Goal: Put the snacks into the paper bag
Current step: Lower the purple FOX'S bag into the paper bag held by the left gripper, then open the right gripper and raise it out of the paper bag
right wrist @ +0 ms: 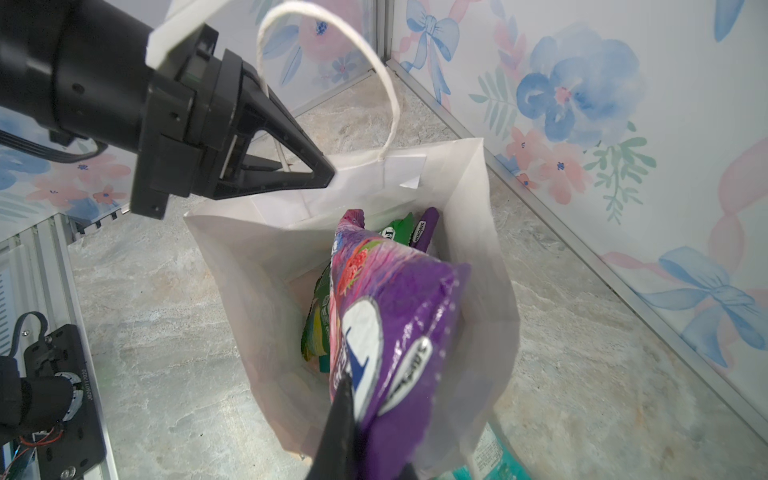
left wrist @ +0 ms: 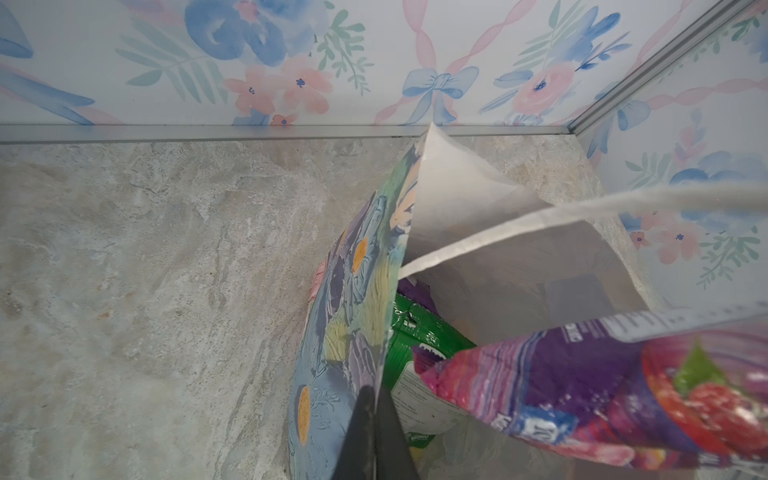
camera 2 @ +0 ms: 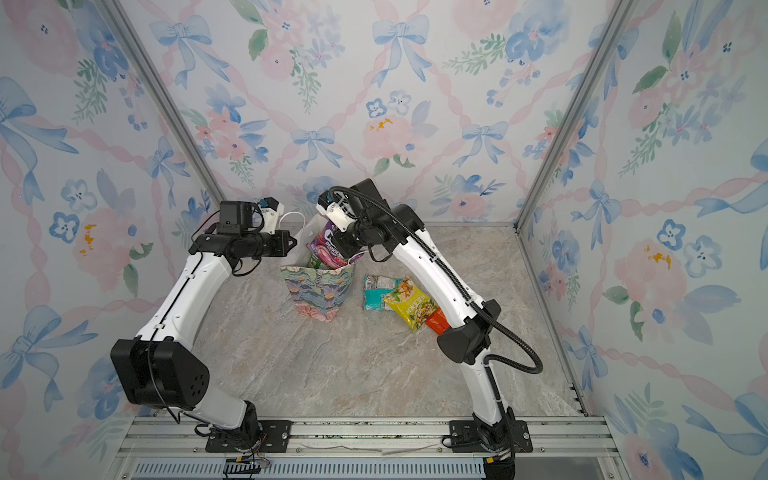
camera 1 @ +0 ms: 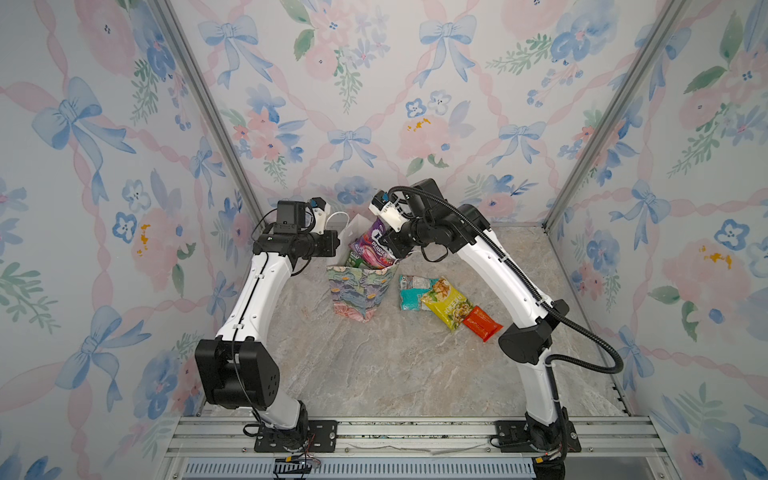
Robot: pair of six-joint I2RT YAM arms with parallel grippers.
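Below the right jaws, in a top view, the purple berry packet (camera 1: 372, 245) hangs tilted with its lower end already past the rim of the paper bag (camera 1: 360, 291). The right jaws are clamped on the packet's upper end. Across the bag's mouth from them, the left jaws are shut on the bag's white rim and hold that wall up. Well away from both pairs of jaws, a teal packet (camera 1: 409, 297), a yellow packet (camera 1: 446, 307) overlapping it and a red-orange packet (camera 1: 482, 324) lie on the surface (camera 1: 395, 374), not yet bagged.

From the left wrist, the two dark jaws meet on the bag's printed wall, pinching the paper with no gap. Just past their tips a green packet (left wrist: 419, 345) lies inside the bag, and the purple berry packet crosses the opening above it.

From the right wrist, the berry packet runs from the right jaws down into the white interior, its far end near the green packet and a small purple packet (right wrist: 428, 226). The left jaws pinch the rim next to the cord handle (right wrist: 397, 110).

The step in hand looks like the drop. It should go best if the right jaws sink until most of the packet is under the rim, then let go over the free white space on the side of the left jaws. The left grip should hold firm meanwhile, since the light bag could fold or tip if the glossy packet drags on a wall.
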